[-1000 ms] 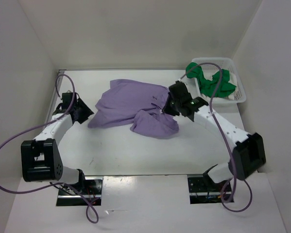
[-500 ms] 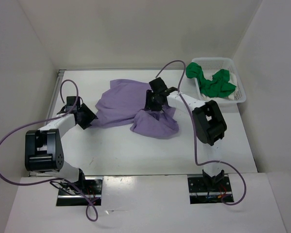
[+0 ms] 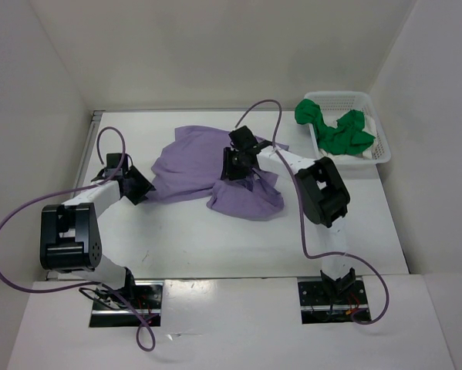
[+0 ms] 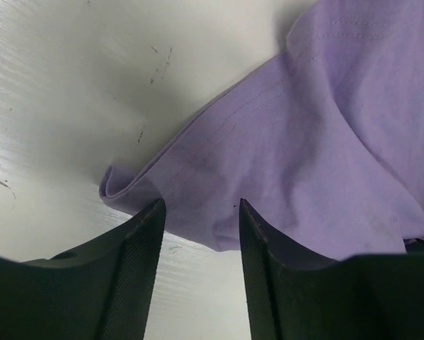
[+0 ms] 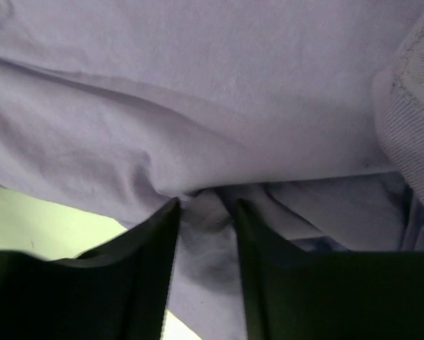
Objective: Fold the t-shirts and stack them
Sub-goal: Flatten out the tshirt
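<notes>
The lavender t-shirt [image 3: 192, 158] lies crumpled in the middle of the table, with a bunched fold [image 3: 250, 196] at its near right. My left gripper [image 3: 141, 189] sits low at the shirt's left edge. In the left wrist view it [image 4: 199, 205] stands open, its fingertips at the hem [image 4: 162, 166] with bare table between the fingers. My right gripper [image 3: 233, 167] is pressed down on the shirt's middle. In the right wrist view it [image 5: 207, 205] is open, with a ridge of lavender cloth [image 5: 208, 212] between the fingers. The green t-shirt [image 3: 335, 129] lies in the basket.
The white mesh basket [image 3: 382, 152] stands at the back right corner. White walls close in the table on the left, back and right. The right arm's elbow [image 3: 323, 193] stands just right of the shirt. Purple cables loop from both arms.
My right gripper has come down from above the shirt's right side, opened, and swung left onto the shirt's middle. My left gripper has come down to the left hem.
</notes>
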Controlling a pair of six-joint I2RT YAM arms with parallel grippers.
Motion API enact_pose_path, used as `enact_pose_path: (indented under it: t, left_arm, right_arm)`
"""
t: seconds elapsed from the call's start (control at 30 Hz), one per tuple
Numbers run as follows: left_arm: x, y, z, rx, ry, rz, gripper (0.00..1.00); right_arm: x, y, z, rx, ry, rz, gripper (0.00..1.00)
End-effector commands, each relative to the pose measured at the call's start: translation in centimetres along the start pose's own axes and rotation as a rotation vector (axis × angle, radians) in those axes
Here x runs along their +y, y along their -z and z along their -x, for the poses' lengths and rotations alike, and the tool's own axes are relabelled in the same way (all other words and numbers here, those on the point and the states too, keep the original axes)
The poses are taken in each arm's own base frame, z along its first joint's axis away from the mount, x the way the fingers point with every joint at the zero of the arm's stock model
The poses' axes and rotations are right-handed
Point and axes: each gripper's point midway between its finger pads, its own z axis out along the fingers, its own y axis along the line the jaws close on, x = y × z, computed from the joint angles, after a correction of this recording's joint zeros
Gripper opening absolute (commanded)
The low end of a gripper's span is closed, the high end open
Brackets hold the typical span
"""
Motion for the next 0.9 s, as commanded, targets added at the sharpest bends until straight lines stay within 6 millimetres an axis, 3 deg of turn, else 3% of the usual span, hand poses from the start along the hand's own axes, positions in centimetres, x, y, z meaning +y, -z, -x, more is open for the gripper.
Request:
enact_pose_path:
  t: [0.0,0.07,0.13,0.33,0.4,0.47,0.5,0.53,0.57,0.63,0.7,0.77,0.8,0.87]
  left_arm:
    - [-0.5,-0.3,0.1,-0.005,0.011,-0.021,0.53]
    - [-0.6,-0.2,-0.1,0.002,0.011,-0.028,0.5]
    - [-0.6,-0.2,-0.1,0.002,0.011,-0.028,0.47]
    - [-0.7,-0.3,0.1,-0.005,0.01,-0.034,0.41]
    - [-1.0,-0.2,0.4,-0.012,0.009,-0.04,0.39]
    - [-1.0,-0.2,0.4,-0.012,0.009,-0.041,0.37]
    - [-1.3,-0.1,0.7,-0.018,0.008,-0.047,0.36]
    - [-1.6,0.0,1.0,-0.025,0.007,-0.053,0.36]
    - [-1.6,0.0,1.0,-0.025,0.007,-0.053,0.36]
    - [-1.9,0.2,1.3,-0.027,0.007,-0.055,0.35]
    - [-2.5,0.7,2.2,-0.053,-0.005,-0.064,0.35]
    - [-3.1,1.3,3.1,-0.077,-0.016,-0.067,0.35]
    - [-3.8,2.0,3.8,-0.096,-0.028,-0.084,0.35]
    - [-4.3,2.8,4.9,-0.136,-0.041,-0.084,0.35]
  right_arm:
    - [2.4,0.8,2.5,-0.071,0.039,0.067,0.39]
    - [2.7,1.7,2.8,-0.084,0.032,0.075,0.28]
    - [3.2,3.5,2.9,-0.104,0.027,0.088,0.26]
    - [3.7,7.5,-0.3,-0.093,-0.001,0.106,0.15]
    - [3.4,7.8,-3.5,-0.033,-0.024,0.099,0.13]
    - [3.9,9.6,-5.0,-0.028,-0.024,0.115,0.11]
    - [2.6,9.5,-7.0,0.013,-0.049,0.086,0.11]
    - [3.2,10.7,-8.0,0.025,-0.045,0.112,0.11]
    - [2.4,10.7,-10.9,0.088,-0.048,0.091,0.11]
    - [2.4,11.4,-13.8,0.153,-0.069,0.098,0.08]
    - [1.7,12.2,-18.2,0.248,-0.076,0.067,0.08]
    - [1.2,13.3,-20.6,0.287,-0.072,0.054,0.08]
    - [1.2,14.1,-21.1,0.303,-0.074,0.045,0.14]
    - [1.6,15.9,-20.8,0.28,-0.081,0.067,0.19]
